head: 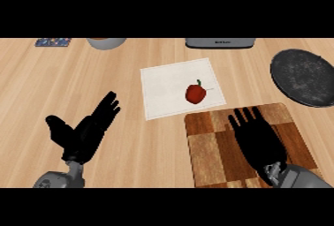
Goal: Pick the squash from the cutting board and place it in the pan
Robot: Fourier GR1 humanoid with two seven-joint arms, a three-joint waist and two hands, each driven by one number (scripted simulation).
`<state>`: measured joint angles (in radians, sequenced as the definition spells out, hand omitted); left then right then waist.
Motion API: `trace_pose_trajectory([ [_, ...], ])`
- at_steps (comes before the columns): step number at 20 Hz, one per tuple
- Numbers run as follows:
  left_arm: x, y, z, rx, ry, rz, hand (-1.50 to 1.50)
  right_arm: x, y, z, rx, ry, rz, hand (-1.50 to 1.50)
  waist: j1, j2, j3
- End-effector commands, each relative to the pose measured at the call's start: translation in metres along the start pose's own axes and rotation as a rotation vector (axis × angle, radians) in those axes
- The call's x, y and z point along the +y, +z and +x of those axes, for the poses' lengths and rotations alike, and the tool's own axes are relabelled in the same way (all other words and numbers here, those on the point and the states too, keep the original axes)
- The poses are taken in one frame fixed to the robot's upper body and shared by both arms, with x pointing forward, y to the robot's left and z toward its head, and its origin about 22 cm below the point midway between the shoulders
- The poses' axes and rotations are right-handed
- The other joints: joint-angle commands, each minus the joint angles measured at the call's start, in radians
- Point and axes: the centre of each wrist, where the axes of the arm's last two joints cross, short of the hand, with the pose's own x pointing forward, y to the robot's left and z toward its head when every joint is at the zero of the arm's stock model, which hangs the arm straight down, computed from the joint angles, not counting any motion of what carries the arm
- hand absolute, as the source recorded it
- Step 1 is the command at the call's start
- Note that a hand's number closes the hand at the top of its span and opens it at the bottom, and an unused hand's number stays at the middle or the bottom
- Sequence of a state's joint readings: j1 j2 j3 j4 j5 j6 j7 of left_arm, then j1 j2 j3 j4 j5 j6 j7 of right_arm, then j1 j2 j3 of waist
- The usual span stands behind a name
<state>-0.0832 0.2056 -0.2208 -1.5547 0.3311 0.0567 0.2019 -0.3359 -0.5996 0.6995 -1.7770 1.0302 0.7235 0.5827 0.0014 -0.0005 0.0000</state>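
Note:
A checkered wooden cutting board lies at the lower right. My right hand is spread flat over it, fingers straight and pointing away from me, and it covers much of the board's middle. No squash shows anywhere; whatever lies beneath that hand is hidden. The dark round pan sits at the right edge, beyond the board. My left hand rests open over the bare counter at the lower left, fingers straight, holding nothing.
A white mat in the centre carries a red pepper-like vegetable. Along the back edge stand a grey bowl, a grey appliance and a small patterned item.

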Motion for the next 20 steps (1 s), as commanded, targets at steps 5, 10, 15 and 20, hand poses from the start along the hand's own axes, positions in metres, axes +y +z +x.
trace_pose_trajectory([
  [5,0.002,0.005,-0.015,0.003,0.006,0.006,0.0,0.021,-0.015,-0.031,0.017,0.015,-0.001,-1.5,0.001,0.0,0.0],
  [10,0.001,0.004,-0.002,0.003,0.006,0.004,0.0,0.031,-0.029,-0.023,0.041,0.015,-0.003,-1.5,0.001,0.0,0.0],
  [15,0.016,0.0,0.003,-0.019,-0.002,-0.012,0.0,0.032,-0.05,-0.014,0.013,0.032,-0.032,1.5,0.003,0.001,0.0],
  [20,-0.014,-0.005,-0.008,-0.007,0.001,-0.014,0.0,0.052,-0.04,-0.037,-0.055,0.136,-0.137,1.5,-0.001,0.001,0.0],
])
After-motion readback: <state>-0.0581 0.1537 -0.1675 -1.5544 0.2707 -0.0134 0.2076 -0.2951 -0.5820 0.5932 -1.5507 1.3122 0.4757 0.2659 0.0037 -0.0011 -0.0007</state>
